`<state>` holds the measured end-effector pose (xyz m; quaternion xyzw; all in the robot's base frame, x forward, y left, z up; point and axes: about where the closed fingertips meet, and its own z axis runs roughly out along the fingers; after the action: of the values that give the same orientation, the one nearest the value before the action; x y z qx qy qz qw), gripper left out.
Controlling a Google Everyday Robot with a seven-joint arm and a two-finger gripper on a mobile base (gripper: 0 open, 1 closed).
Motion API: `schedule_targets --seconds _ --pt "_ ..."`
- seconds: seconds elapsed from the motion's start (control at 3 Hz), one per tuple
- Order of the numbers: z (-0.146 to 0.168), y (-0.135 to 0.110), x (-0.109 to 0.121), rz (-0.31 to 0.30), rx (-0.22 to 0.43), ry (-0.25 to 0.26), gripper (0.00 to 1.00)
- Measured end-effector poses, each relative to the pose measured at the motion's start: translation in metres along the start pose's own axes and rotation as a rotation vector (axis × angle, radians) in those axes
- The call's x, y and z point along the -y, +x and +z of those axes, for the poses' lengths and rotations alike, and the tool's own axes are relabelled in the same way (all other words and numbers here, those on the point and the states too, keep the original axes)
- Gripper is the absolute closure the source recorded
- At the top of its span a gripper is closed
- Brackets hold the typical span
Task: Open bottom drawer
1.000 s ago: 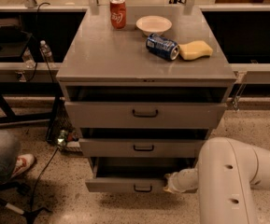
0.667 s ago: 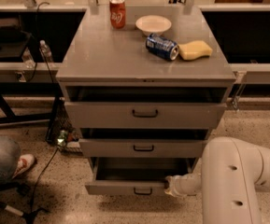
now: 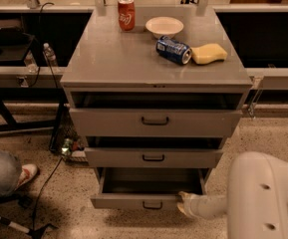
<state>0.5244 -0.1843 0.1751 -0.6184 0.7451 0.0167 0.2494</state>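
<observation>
The bottom drawer is the lowest of three grey drawers in a grey metal cabinet. It stands pulled out, showing its plain grey inside, with a small dark loop handle at the centre of its front. My gripper is at the right end of the drawer front, at the end of my white arm that comes in from the lower right. The fingers are hidden against the drawer's edge.
The middle drawer and top drawer are also partly out. On the cabinet top are a red can, a white bowl, a lying blue can and a yellow sponge. A person's leg and shoe and cables lie at left.
My arm has shifted slightly right and back. The bottom drawer has come out a little further.
</observation>
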Motion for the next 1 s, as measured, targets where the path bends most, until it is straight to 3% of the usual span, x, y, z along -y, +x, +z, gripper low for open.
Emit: schedule_targets --seconds 0.33,0.67,1.0 --pt "-0.0102 0.0020 -0.0168 0.024 0.024 0.018 1.00" --pt "-0.0125 0.0009 -0.0161 0.024 0.024 0.018 1.00" --pt "-0.0117 0.0003 -0.0168 0.024 0.025 0.016 0.82"
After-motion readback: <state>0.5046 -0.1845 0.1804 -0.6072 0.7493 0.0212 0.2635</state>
